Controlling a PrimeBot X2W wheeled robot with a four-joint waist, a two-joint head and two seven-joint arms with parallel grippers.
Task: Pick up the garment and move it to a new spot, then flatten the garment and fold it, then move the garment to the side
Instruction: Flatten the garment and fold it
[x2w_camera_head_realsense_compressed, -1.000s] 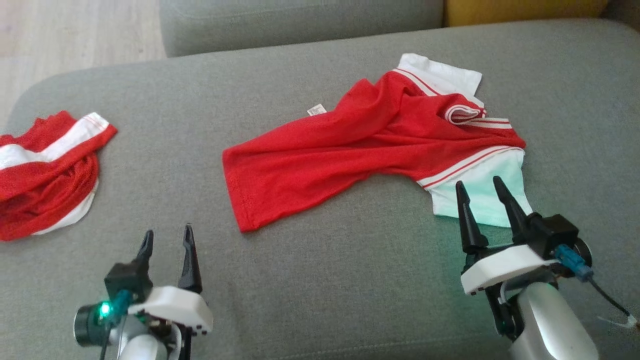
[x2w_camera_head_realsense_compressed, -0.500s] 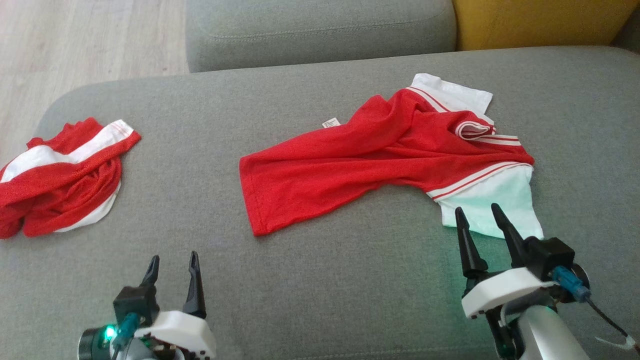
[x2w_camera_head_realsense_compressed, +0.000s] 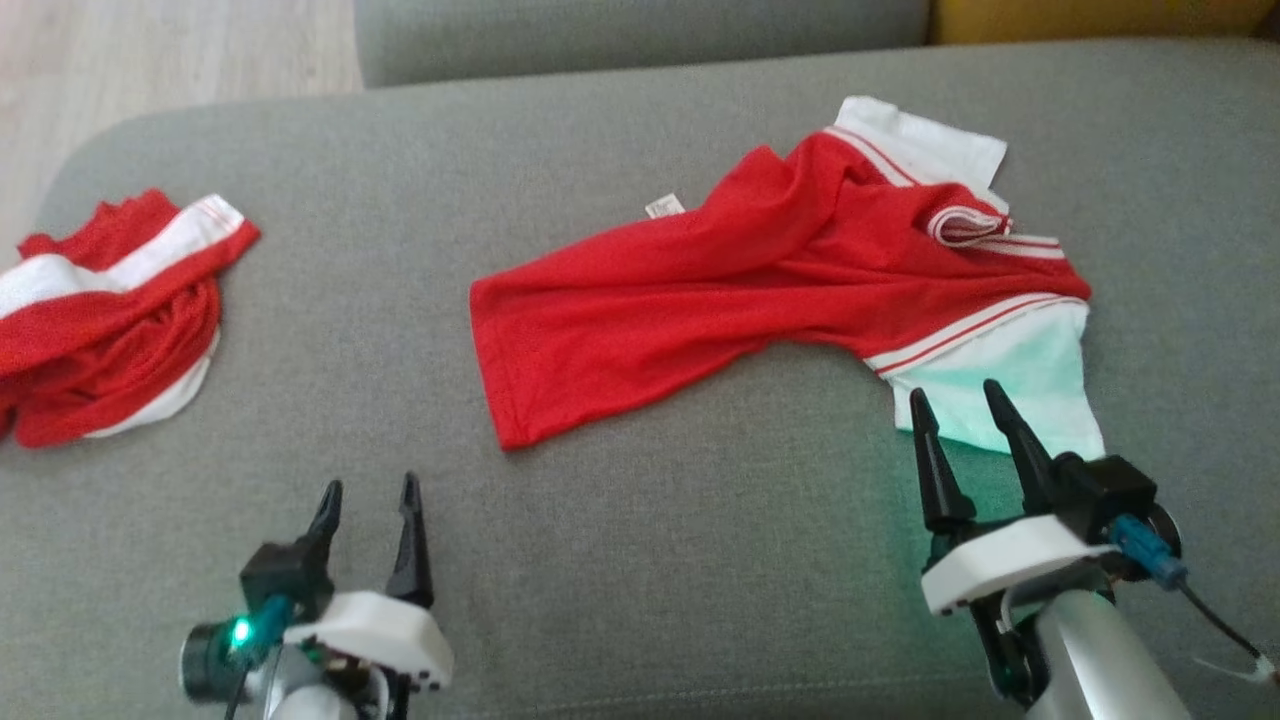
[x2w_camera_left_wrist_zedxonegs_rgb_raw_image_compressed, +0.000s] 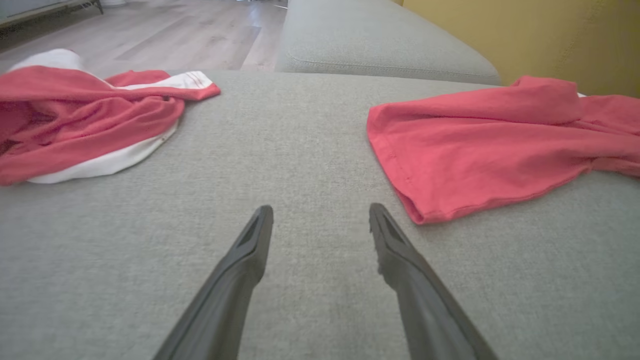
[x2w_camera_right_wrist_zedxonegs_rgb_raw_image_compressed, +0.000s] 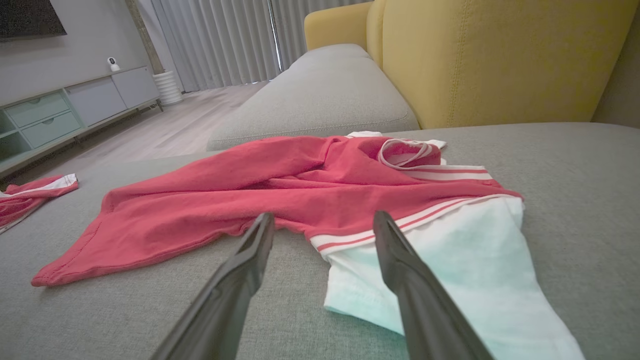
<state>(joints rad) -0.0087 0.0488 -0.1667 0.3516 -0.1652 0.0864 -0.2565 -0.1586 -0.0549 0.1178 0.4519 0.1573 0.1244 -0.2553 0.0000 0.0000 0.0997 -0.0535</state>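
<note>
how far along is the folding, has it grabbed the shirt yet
Done: nothing clearly. The red and white garment lies rumpled and unfolded on the grey cushion; whether it was already moved here cannot be told.
In hand: nothing. The left gripper and right gripper are both open and empty, the right one's tips by the white sleeve.
Left: flattening, folding, moving it aside.

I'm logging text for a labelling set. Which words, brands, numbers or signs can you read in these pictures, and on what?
No text can be read.
The small white tag at the far edge of the red and white garment: any print is too small and blurred to read.
The second red and white garment on the grey sofa cushion: no print visible.
</note>
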